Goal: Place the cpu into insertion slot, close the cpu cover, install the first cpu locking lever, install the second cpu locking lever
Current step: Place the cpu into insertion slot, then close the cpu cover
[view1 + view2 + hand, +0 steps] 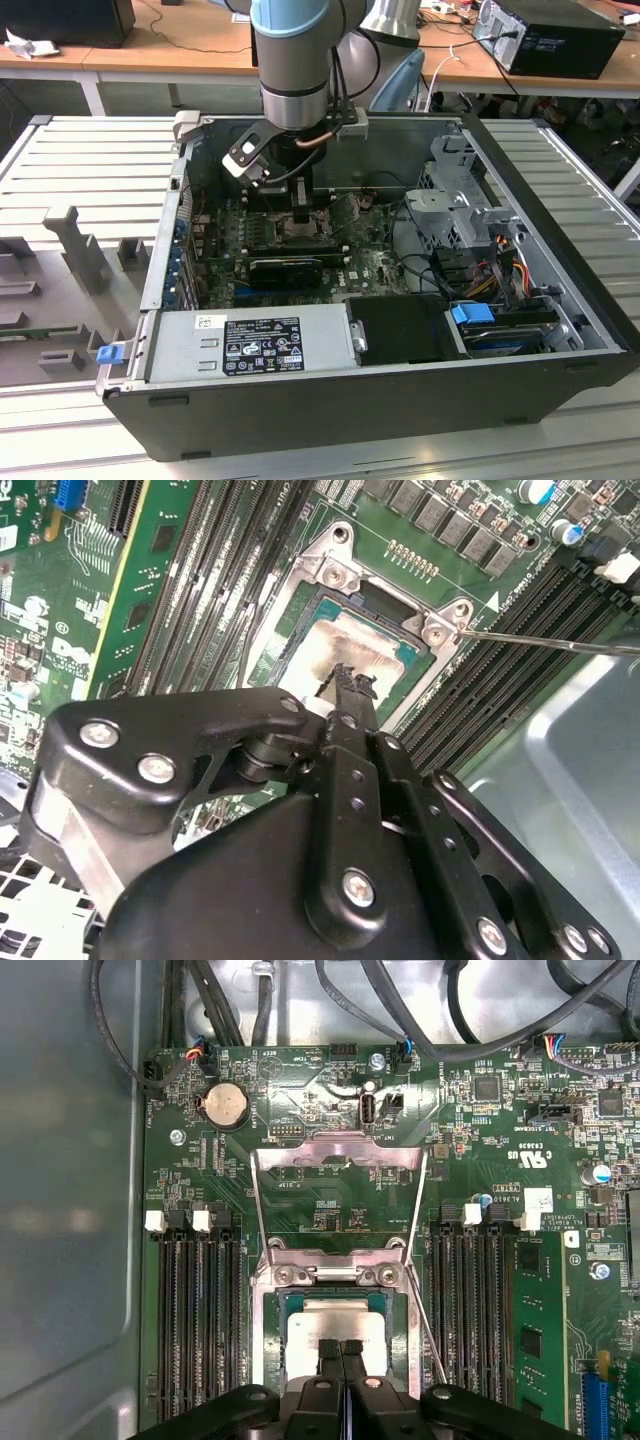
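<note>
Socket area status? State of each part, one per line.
cpu: lying in the insertion slot.
cpu cover: open, folded back from the slot.
locking lever: unlatched, sticking out sideways.
claw: shut, tips over the cpu.
computer case: side open.

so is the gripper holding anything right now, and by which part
Nothing is held. The gripper is shut, fingers together with nothing between them, tips over the seated cpu; whether they touch it cannot be told.
</note>
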You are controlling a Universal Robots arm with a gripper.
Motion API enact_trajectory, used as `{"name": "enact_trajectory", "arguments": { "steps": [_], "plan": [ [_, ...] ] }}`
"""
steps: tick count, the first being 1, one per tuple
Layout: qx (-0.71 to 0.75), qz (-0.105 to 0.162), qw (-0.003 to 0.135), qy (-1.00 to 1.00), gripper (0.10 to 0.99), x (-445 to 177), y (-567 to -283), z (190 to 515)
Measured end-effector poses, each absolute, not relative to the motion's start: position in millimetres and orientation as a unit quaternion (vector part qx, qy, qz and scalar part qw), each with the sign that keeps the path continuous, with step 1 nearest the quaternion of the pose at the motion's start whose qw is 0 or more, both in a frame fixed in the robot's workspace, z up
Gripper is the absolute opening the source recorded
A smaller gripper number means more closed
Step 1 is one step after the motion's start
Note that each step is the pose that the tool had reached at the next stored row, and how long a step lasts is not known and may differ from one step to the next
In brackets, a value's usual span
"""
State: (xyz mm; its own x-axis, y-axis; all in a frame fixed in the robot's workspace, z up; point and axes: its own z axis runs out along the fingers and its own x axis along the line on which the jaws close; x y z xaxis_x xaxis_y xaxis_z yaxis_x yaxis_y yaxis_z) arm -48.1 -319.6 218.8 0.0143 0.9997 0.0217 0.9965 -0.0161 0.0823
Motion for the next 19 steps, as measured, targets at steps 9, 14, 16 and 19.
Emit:
{"name": "enact_trajectory", "arguments": {
  "steps": [9, 14, 16, 19],
  "plan": [
    [0.712, 0.037, 0.022, 0.701, 0.106, -48.1, -319.6, 226.4],
    [0.712, 0.036, 0.021, 0.701, 0.106, -41.9, -319.7, 226.7],
    [0.712, 0.036, 0.021, 0.701, 0.106, -40.4, -319.7, 226.7],
    [0.712, 0.036, 0.021, 0.701, 0.106, -37.6, -319.7, 226.9]
  ]
}}
